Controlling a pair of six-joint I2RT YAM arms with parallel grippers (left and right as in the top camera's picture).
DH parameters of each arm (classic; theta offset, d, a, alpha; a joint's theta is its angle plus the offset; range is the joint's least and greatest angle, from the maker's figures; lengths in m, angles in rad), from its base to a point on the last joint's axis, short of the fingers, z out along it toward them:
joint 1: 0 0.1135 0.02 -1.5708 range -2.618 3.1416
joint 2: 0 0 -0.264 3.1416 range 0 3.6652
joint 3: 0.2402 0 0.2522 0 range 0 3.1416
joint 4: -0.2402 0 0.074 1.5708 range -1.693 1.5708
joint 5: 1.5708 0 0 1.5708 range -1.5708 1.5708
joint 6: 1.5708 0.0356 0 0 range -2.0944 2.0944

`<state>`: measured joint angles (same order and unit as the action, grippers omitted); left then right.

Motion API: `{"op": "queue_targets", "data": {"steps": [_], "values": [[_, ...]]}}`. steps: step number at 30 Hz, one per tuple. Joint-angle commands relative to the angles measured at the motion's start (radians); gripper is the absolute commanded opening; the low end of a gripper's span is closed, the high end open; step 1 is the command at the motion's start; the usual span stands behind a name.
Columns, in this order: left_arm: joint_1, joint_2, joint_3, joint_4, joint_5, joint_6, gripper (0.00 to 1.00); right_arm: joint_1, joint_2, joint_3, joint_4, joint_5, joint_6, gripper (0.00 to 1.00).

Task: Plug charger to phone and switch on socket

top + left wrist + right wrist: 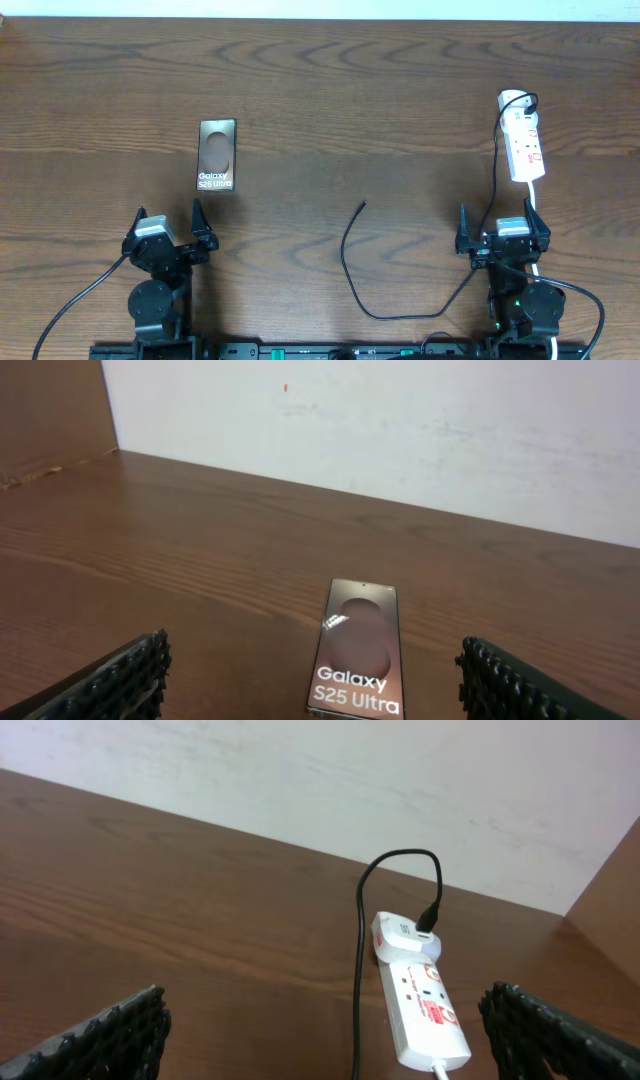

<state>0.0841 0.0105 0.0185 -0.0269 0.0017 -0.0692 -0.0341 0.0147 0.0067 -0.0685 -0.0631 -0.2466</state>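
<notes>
A dark brown wooden table (350,80) with wavy grain fills the overhead view and meets an off-white, faintly mottled wall (300,780) at its far edge. The flat, dark brown rectangular phone (217,155), with a lighter oval and white lettering, lies flat on the wood left of centre, with bare table all round it. The narrow white plastic power-strip socket (524,140), with red marks, lies at the upper right and has a white adapter block (400,935) at its far end. The thin black charger cable (343,255) runs from that adapter and loops through the lower middle. Its small plug tip rests free mid-table, well apart from the phone. The left gripper (170,232) and right gripper (502,238) sit near the bottom edge with their ribbed black fingers (125,678) spread wide, both released and empty.
</notes>
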Motion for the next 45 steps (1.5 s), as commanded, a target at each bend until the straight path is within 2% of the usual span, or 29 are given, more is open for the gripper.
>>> {"op": "queue_targets", "data": {"steps": [1,19,28,31,37,45], "values": [[0.005,-0.006,-0.014,-0.047,-0.013,0.020,0.90,0.015,-0.010,0.000,-0.006,0.008,-0.009,0.99],[0.005,-0.006,-0.011,-0.042,-0.013,0.020,0.90,0.015,-0.010,0.000,-0.006,0.008,-0.009,0.99],[0.005,0.033,0.124,-0.045,-0.014,0.032,0.91,0.015,-0.009,0.000,-0.006,0.008,-0.009,0.99],[0.005,0.108,0.199,-0.044,-0.013,0.032,0.91,0.015,-0.009,0.000,-0.006,0.008,-0.009,0.99],[0.005,0.365,0.401,-0.087,-0.009,0.034,0.90,0.015,-0.009,0.000,-0.006,0.008,-0.009,0.99],[0.005,0.739,0.766,-0.283,0.013,0.073,0.90,0.015,-0.009,0.000,-0.006,0.008,-0.009,0.99]]}}
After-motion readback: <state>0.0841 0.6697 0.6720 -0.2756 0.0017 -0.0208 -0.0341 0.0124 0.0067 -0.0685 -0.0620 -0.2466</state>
